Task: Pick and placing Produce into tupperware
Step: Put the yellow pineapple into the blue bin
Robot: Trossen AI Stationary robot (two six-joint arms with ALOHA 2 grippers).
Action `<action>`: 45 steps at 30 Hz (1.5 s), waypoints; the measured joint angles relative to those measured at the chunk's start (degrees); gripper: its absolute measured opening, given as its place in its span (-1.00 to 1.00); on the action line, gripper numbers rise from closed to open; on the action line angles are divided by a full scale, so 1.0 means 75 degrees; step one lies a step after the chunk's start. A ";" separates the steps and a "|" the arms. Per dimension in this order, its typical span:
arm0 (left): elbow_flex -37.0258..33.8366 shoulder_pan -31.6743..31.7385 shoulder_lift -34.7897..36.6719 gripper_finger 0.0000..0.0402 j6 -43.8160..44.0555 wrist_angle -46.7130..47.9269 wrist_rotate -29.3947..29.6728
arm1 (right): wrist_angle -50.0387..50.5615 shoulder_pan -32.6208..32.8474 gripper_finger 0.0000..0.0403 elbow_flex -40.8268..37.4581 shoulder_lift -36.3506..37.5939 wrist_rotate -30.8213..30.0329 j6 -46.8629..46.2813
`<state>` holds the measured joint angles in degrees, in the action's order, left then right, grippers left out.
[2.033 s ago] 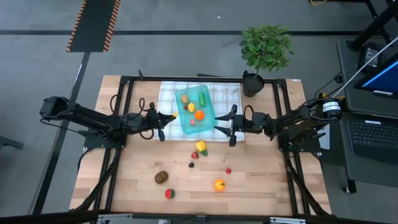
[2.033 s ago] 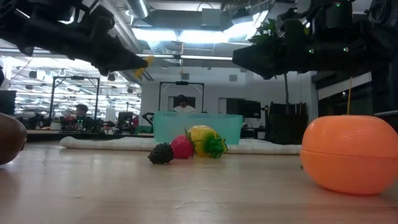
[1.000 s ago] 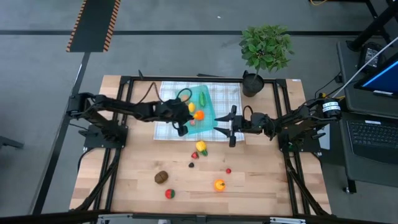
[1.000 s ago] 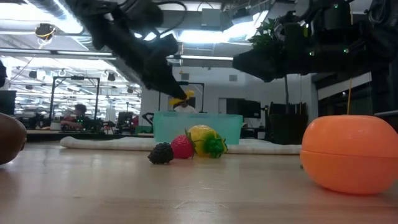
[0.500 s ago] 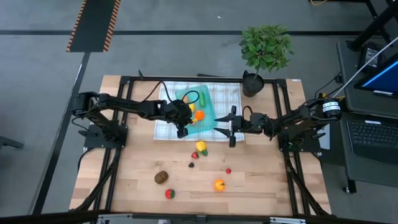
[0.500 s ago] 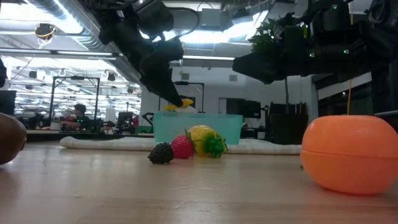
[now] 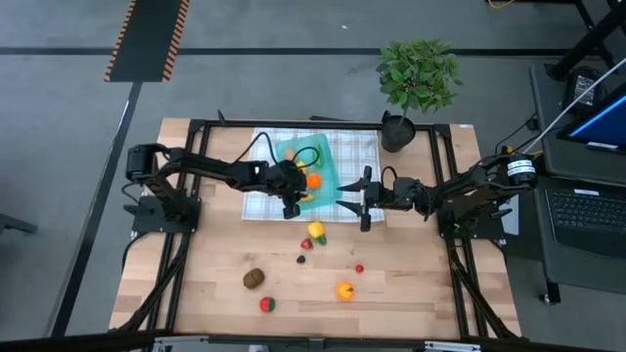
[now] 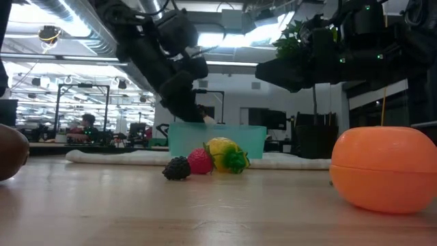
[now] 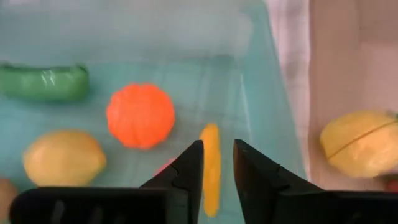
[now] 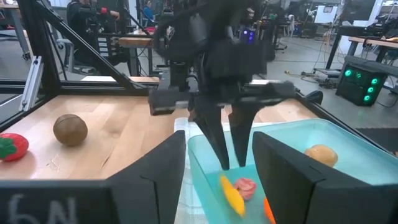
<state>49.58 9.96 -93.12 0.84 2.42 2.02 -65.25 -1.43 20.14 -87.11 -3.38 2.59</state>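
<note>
Left wrist view shows the left hand (image 9: 215, 163) parted just above a slim yellow-orange piece (image 9: 211, 165) lying lengthwise between its fingers inside the tupperware (image 9: 261, 81), apparently released; the right hand (image 7: 365, 201) waits half-open beside it.

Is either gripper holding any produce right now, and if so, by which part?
No. The left gripper is over the tupperware, open, with the yellow-orange piece lying loose beneath it. The right gripper is open and empty.

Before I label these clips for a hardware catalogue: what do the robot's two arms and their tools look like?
Both arms are dark, jointed and slim, with black cables looping along them. The left tool ends in two narrow, tapering dark fingers. The right tool has broader, flat dark fingers. No markings are legible.
</note>
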 joint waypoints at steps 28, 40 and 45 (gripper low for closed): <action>-0.1854 -0.1707 0.3899 -0.64 -0.0353 -0.1029 0.1462 | -0.0044 0.0129 -0.06 0.0692 -0.0003 0.0147 0.0272; -0.3300 -0.2691 0.6048 -0.74 -0.0332 -0.0964 0.2794 | 0.2684 0.1358 0.13 0.2370 -0.0003 -0.2519 0.0879; -0.3749 -0.2954 0.6782 -0.79 -0.0322 -0.0965 0.2865 | 0.4574 0.1804 0.33 0.3248 -0.0003 -0.3264 0.0431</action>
<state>21.46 -12.20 -42.25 -1.57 -4.82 23.51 -30.95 12.10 44.50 -87.13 -27.85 5.82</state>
